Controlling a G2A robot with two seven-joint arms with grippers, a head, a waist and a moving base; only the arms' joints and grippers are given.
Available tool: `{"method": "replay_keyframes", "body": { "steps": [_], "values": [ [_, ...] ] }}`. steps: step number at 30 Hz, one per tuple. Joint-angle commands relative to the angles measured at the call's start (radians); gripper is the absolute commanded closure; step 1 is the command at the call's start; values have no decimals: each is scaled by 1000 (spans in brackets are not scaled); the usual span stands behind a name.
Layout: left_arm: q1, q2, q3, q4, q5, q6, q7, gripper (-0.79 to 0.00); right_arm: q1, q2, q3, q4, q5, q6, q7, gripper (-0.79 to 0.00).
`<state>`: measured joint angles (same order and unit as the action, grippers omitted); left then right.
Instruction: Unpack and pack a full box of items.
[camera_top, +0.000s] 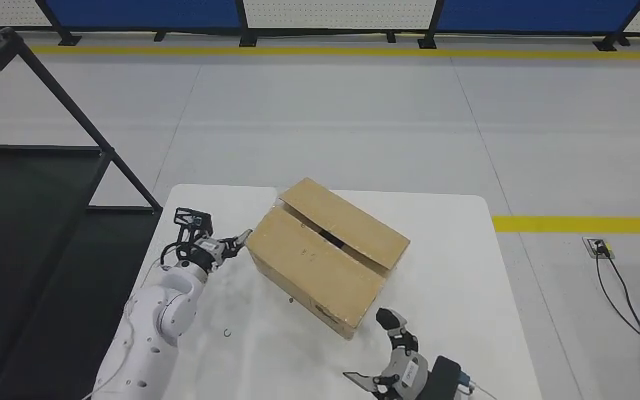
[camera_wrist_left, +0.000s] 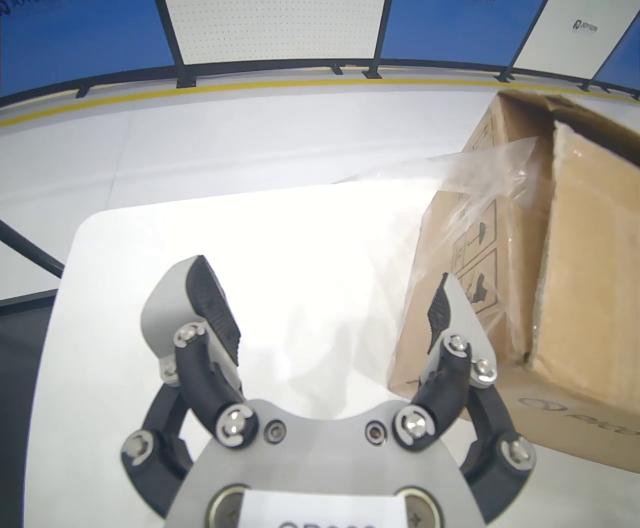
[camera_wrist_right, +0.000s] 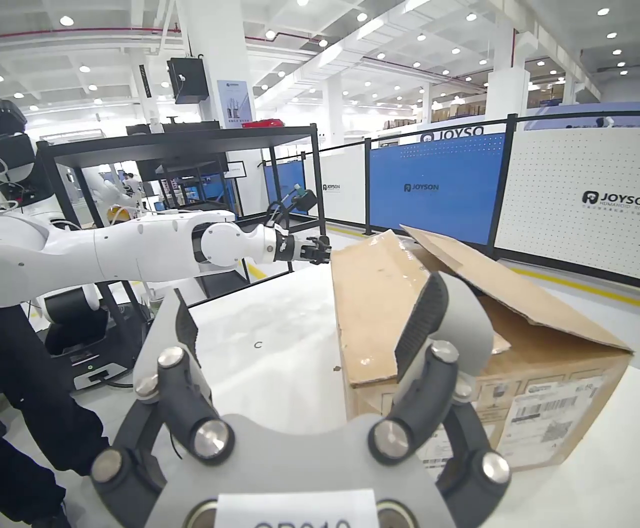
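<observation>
A brown cardboard box stands askew in the middle of the white table. Its top flaps lie nearly shut, and one flap is lifted a little. A strip of clear film hangs off the box at its seam. My left gripper is open beside the box's left corner, one fingertip close to the cardboard, nothing held. My right gripper is open near the table's front edge, just off the box's labelled end, and empty. The left gripper also shows at the box's far corner.
A small C-shaped ring lies on the table in front of the left arm, and a tiny dark bit lies by the box's edge. A black shelf rack stands left of the table. Bare tabletop lies right of the box.
</observation>
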<state>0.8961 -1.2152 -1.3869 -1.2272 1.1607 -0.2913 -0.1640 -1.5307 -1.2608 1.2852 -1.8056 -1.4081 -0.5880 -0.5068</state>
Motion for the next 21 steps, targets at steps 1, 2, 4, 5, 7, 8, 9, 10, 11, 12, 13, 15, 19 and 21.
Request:
{"method": "replay_keyframes", "body": {
  "steps": [1, 2, 4, 5, 7, 8, 9, 10, 11, 12, 13, 15, 19, 21],
  "values": [
    [0, 1, 6, 0, 8, -18, 0, -785, 15, -2, 12, 9, 80, 35, 52, -785],
    [3, 2, 6, -2, 10, -25, 1, -785, 22, -3, 20, 14, 113, 37, 77, -785],
    [12, 4, 3, -9, 13, -37, 3, -785, 37, -2, 39, 19, 186, 40, 134, -785],
    [18, 5, 1, -16, 14, -44, 3, -785, 39, -1, 49, 30, 225, 43, 185, -785],
    [31, 9, -6, -32, 17, -55, 0, -785, 49, -1, 73, 36, 262, 123, 307, -785],
    [37, 10, -8, -42, 20, -57, -3, -785, 49, -1, 73, 36, 262, 123, 307, -785],
    [44, 11, -10, -52, 23, -63, -5, -785, 49, -1, 73, 36, 262, 123, 307, -785],
    [52, 13, -12, -62, 24, -67, -5, -785, 49, -1, 73, 36, 262, 123, 307, -785],
    [61, 14, -15, -73, 27, -72, -6, -785, 49, -1, 73, 36, 262, 123, 307, -785],
    [70, 15, -17, -84, 28, -76, -6, -785, 49, -1, 73, 36, 262, 123, 307, -785],
    [81, 17, -19, -96, 29, -80, -5, -785, 49, -1, 73, 36, 262, 123, 307, -785],
    [100, 19, -24, -119, 35, -83, -6, -785, 49, -1, 73, 36, 262, 123, 307, -785],
    [132, 23, -33, -167, 33, -87, -4, -785, 58, 1, 102, 29, 327, 121, 336, -785],
    [147, 25, -37, -190, 31, -89, -2, -785, 66, 3, 121, 29, 397, 105, 370, -785]
  ]
}}
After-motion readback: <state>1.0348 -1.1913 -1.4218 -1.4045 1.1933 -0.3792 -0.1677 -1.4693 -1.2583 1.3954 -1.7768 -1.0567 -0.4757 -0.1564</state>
